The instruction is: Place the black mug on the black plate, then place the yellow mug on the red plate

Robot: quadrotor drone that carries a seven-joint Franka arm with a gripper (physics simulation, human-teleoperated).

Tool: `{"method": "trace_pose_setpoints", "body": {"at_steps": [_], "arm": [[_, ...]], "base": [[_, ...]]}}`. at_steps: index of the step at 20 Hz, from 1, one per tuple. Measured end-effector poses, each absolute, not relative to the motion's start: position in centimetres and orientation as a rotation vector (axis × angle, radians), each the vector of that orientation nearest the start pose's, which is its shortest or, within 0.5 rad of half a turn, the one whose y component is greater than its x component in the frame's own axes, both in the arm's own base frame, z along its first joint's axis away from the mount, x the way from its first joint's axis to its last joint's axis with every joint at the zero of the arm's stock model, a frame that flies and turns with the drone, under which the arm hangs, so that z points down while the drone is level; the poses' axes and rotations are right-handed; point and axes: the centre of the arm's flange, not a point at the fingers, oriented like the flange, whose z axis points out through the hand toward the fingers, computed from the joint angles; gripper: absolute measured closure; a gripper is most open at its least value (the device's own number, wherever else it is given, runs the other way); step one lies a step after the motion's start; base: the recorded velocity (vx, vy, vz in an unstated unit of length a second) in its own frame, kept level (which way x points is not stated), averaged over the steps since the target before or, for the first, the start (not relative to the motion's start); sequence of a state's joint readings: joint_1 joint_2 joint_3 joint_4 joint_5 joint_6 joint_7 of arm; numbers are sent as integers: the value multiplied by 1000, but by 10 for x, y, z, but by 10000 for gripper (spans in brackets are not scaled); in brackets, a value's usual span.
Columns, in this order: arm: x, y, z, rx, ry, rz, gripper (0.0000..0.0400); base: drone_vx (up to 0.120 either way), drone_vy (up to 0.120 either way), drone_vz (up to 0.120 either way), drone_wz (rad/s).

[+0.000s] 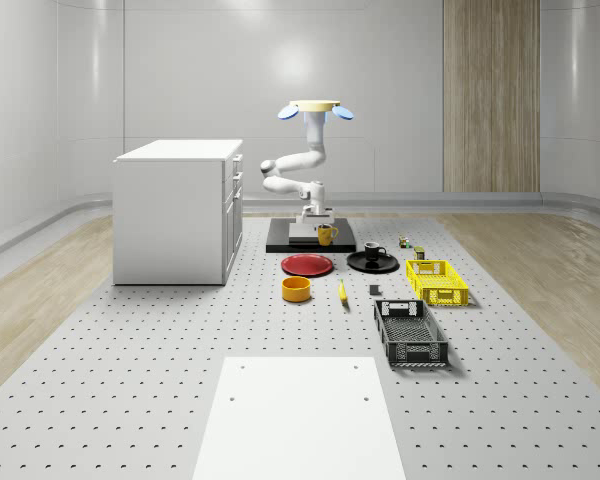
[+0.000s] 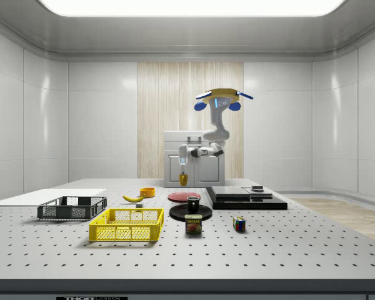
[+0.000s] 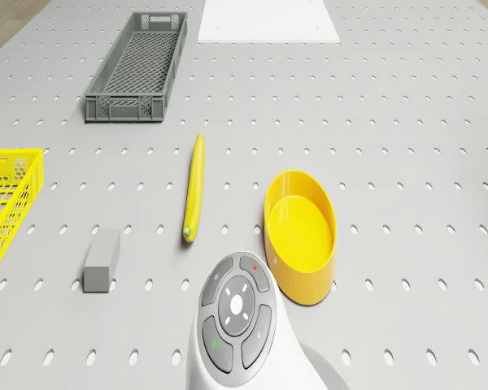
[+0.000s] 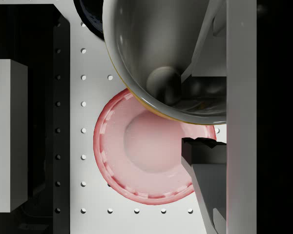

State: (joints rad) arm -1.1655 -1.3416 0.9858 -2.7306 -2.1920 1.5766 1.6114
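Perforated grey worktop [image 1: 130, 380] in white-walled room; hovered mid-frame, hand [image 1: 320, 226] clamped on yellow mug [image 1: 326, 235]; red plate [image 4: 151, 161] seen below in wrist view.

The drone [image 1: 316, 108] hovers aloft, its arm [image 1: 292, 170] bent downward, tool [image 1: 325, 232] clamped shut.

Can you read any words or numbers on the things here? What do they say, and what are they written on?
"SPAM": on the small can by the yellow crate, in the side view.
A strip of lettering at the table's front edge: too small to read.
The round button pad on the arm: only coloured dots, no words.
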Motion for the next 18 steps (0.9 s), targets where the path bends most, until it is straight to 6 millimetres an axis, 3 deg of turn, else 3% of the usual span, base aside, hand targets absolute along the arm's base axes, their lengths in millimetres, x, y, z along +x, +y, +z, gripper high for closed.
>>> {"method": "trace_pose_setpoints", "body": {"at_steps": [11,18], "arm": [[315,48,607,0,-2,786,290],[315,67,613,1,-2,786,290]], "base": [[0,0,0,0],[0,0,0,0]]}}
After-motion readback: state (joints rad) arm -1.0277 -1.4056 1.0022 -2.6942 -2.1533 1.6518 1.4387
